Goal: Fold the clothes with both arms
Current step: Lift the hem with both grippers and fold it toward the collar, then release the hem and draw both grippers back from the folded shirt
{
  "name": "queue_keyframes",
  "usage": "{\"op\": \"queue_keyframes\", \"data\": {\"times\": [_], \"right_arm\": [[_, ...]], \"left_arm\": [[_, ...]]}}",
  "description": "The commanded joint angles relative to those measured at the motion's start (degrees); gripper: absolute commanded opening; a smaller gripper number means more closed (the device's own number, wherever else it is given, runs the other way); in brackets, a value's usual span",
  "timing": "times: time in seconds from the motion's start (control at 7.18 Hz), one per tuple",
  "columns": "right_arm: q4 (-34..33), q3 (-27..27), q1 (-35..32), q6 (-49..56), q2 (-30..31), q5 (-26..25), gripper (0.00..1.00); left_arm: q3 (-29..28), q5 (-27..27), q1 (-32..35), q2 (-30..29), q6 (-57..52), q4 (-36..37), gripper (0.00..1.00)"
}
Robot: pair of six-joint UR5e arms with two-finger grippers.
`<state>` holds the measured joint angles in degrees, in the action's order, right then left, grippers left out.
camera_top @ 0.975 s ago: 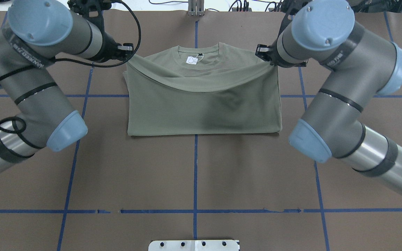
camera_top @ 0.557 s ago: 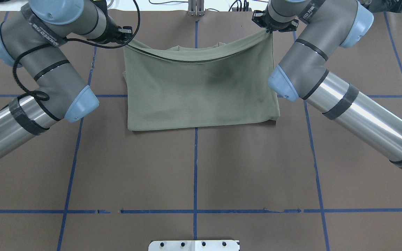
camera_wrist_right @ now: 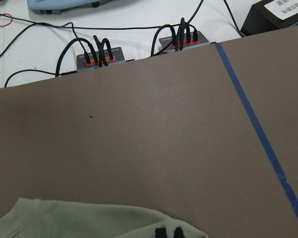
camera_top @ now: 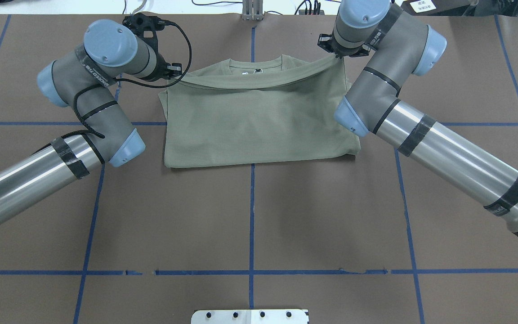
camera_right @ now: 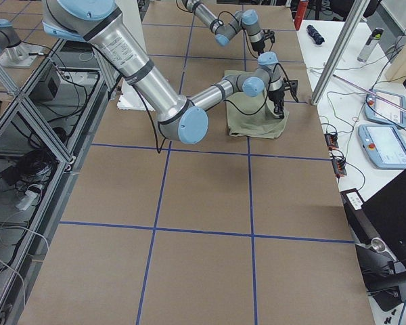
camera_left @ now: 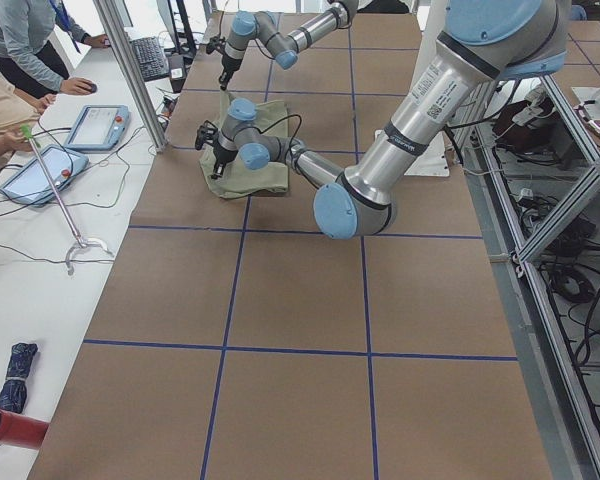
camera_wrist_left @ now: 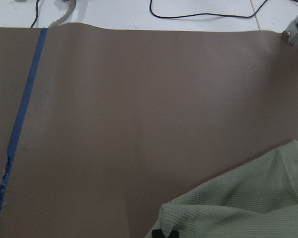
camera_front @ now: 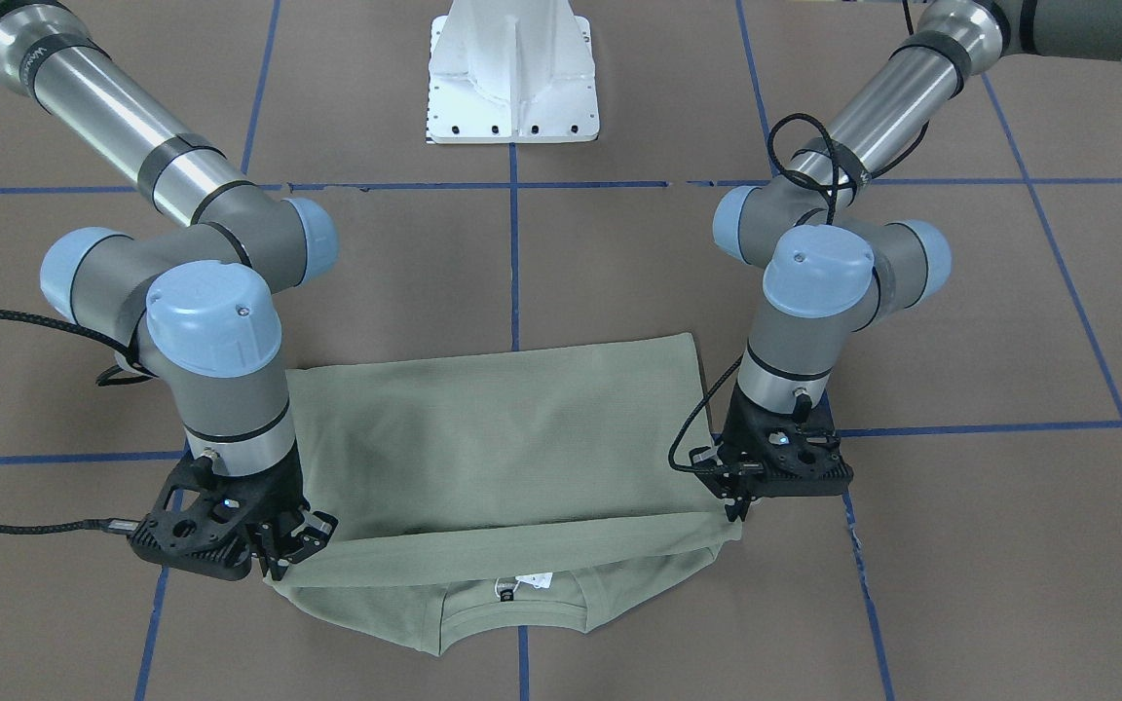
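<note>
The sage-green clothes [camera_top: 259, 121] lie on the brown table as one shirt, its lower half folded up over the body toward the collar [camera_top: 255, 67]. My left gripper [camera_top: 179, 72] is shut on the left corner of the folded-over edge, and my right gripper [camera_top: 337, 55] is shut on the right corner. The edge sags between them just short of the collar. From the front, the shirt [camera_front: 503, 438] has the left gripper [camera_front: 738, 516] and right gripper [camera_front: 274, 570] low at its corners. Both wrist views show the fingertips [camera_wrist_left: 164, 234] [camera_wrist_right: 168, 232] closed on green knit.
The white pedestal base [camera_front: 512, 73] stands at the near edge behind the shirt. Blue tape lines [camera_top: 252, 216] grid the brown table. Cable boxes [camera_wrist_right: 102, 57] sit past the far edge. A person [camera_left: 20, 40] and tablets [camera_left: 95, 125] are at the side bench.
Both grippers have come down and slightly back with the folded edge. The collar and tag, covered 0.6 s ago, show again beyond the edge.
</note>
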<state>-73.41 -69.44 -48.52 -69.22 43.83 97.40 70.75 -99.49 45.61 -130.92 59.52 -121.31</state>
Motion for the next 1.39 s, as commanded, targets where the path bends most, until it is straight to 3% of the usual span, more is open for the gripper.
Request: {"op": "queue_keyframes", "data": {"times": [0.0,0.14,0.28,0.42,0.7,0.84,0.98,1.11,1.25], "right_arm": [[0.20,0.10,1.15,-0.04,0.12,-0.63,0.00],[0.29,0.10,1.15,0.05,0.90,-0.71,0.99],[0.29,-0.77,0.10,1.09,1.34,-0.54,1.00],[0.20,-2.26,-1.82,7.98,2.48,0.42,1.00],[0.29,-8.66,-3.07,11.74,7.75,4.03,1.00],[0.37,-9.04,-2.90,11.47,7.85,3.94,1.00],[0.37,-9.13,-2.89,11.39,7.94,3.94,1.00],[0.37,-9.13,-2.89,11.38,7.94,3.94,1.00],[0.37,-9.13,-2.89,11.38,7.94,3.94,1.00]], "left_arm": [[-0.44,0.17,-1.22,0.05,-0.02,-0.33,0.00],[-0.44,0.17,-1.22,0.49,-1.85,-0.33,0.83],[0.34,0.09,-0.61,0.58,-6.56,-0.16,1.00],[2.53,-1.22,0.70,1.71,-9.13,-0.25,1.00],[14.88,-3.87,0.10,11.08,-10.22,-2.77,1.00],[18.25,-3.87,-0.42,16.35,-7.69,-7.93,1.00],[17.41,-3.35,-5.65,18.93,-1.49,-15.55,1.00],[16.53,-0.73,-9.10,19.47,3.53,-17.89,0.91],[16.52,0.69,-9.48,19.22,5.76,-18.00,0.72]]}}
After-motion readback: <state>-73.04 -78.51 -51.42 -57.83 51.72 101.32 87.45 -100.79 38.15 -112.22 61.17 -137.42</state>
